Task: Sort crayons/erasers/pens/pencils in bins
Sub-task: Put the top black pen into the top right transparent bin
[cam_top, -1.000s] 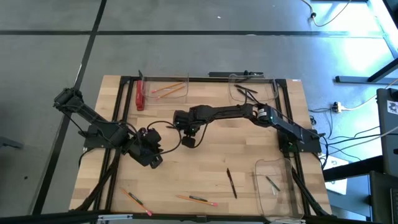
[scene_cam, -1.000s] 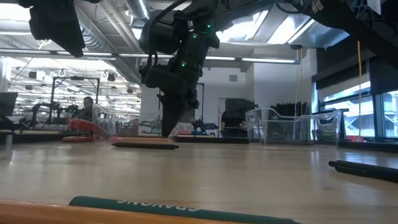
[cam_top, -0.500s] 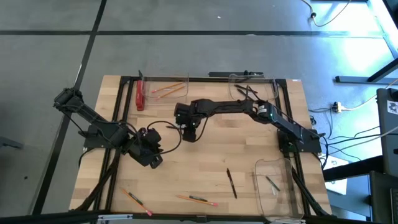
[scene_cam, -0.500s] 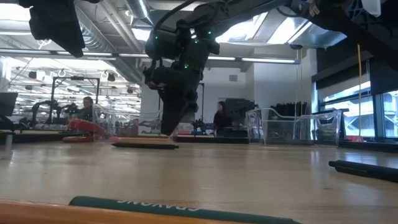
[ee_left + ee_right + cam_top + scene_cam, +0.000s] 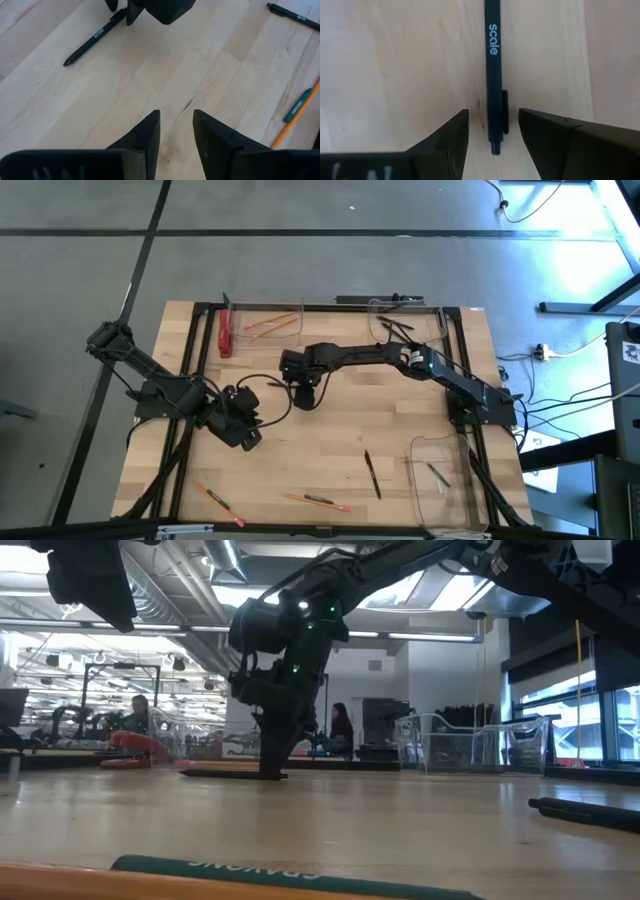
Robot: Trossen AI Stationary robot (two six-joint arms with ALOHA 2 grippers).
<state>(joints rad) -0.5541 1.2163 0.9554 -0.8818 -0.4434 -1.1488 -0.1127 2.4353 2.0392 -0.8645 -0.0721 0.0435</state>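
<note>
Altogether three bins [image 5: 268,311] sit at the table's edges, with one black pen [image 5: 493,75] lying flat between the spread fingers of the right gripper [image 5: 493,131], untouched. Another pen [image 5: 371,474] and two pencils [image 5: 314,501] lie loose near the front edge. Left gripper [image 5: 176,131] hovers open over bare wood; bin contents are hard to count.

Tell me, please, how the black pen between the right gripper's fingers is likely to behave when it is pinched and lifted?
The pen looks slim and straight, so probably stiff and light. Its smooth round barrel may slip or roll, though the clip on its side should check rolling. It lies flat on the table, and the right gripper straddles it near one end, so it may tilt once lifted.
</note>
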